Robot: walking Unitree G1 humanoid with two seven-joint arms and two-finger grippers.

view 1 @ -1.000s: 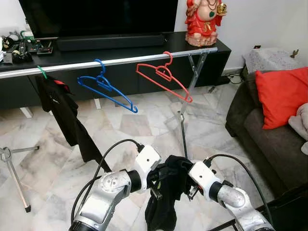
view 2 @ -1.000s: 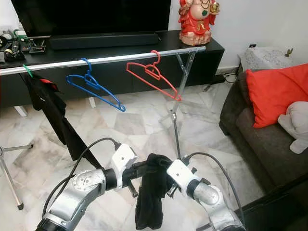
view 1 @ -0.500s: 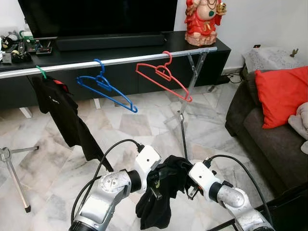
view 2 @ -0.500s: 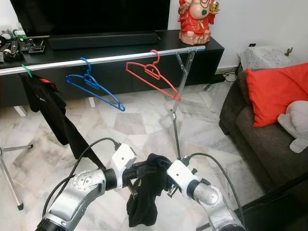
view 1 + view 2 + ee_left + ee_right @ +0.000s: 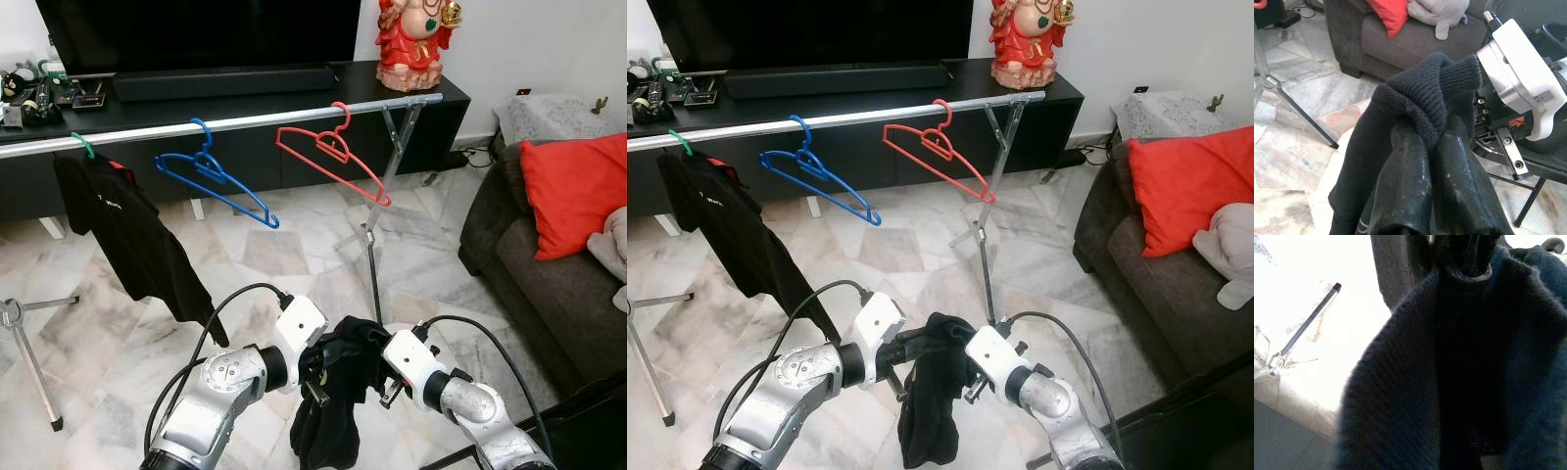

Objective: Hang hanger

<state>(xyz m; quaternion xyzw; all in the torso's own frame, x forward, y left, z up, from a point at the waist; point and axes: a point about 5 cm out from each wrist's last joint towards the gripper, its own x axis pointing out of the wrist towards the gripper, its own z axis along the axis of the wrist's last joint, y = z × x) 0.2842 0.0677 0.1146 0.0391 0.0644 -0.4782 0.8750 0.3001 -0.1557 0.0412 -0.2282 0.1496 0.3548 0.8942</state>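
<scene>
Between end effectors, apparently: black garment (image 5: 333, 392)

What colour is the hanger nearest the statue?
Red. That hanger hangs on the rail, clearest in the left eye view.

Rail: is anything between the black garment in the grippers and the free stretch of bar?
Nothing visible blocks it. The black garment hangs between the left gripper and right gripper, low before the rail; open floor lies between. The blue hanger and red hanger occupy the middle.
</scene>
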